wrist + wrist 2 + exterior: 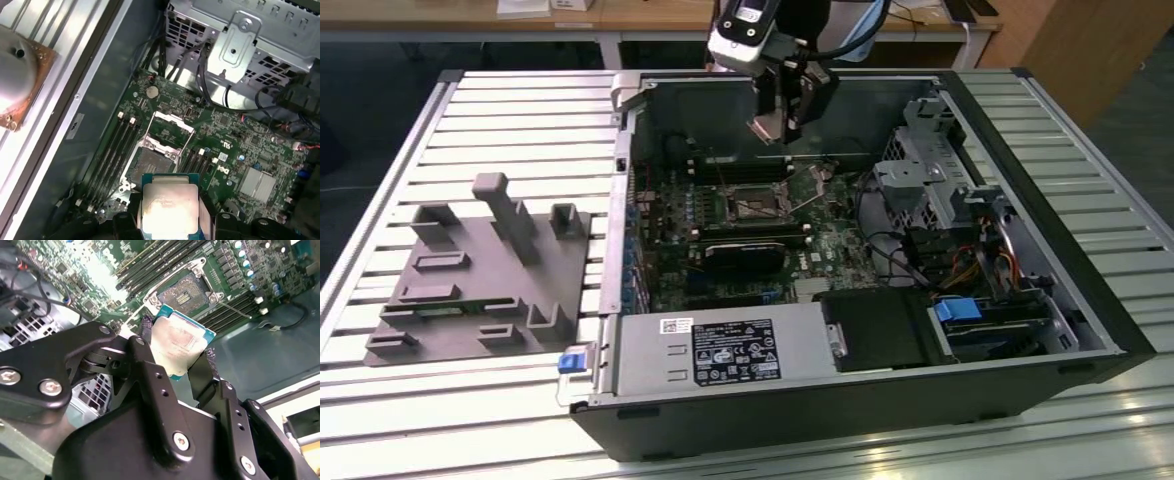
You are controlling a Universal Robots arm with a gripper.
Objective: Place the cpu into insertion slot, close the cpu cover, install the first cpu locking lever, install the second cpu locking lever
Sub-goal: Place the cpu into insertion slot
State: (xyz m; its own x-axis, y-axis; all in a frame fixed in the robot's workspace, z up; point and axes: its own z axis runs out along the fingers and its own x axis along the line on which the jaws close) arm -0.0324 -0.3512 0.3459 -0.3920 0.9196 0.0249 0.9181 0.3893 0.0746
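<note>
Gripping the cpu (169,207) by its edges, the pincer (176,352) hangs above the insertion slot (150,165), beside which the cpu cover (175,122) stands open.

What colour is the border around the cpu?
Teal, framing the cpu; clearest in the first wrist view.

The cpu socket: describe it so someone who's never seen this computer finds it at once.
Look into the open computer case lying on its side, at the green circuit board on its floor. Near the board's middle sits the socket, square and silver-rimmed, unlike the long narrow black slots beside it.
</note>
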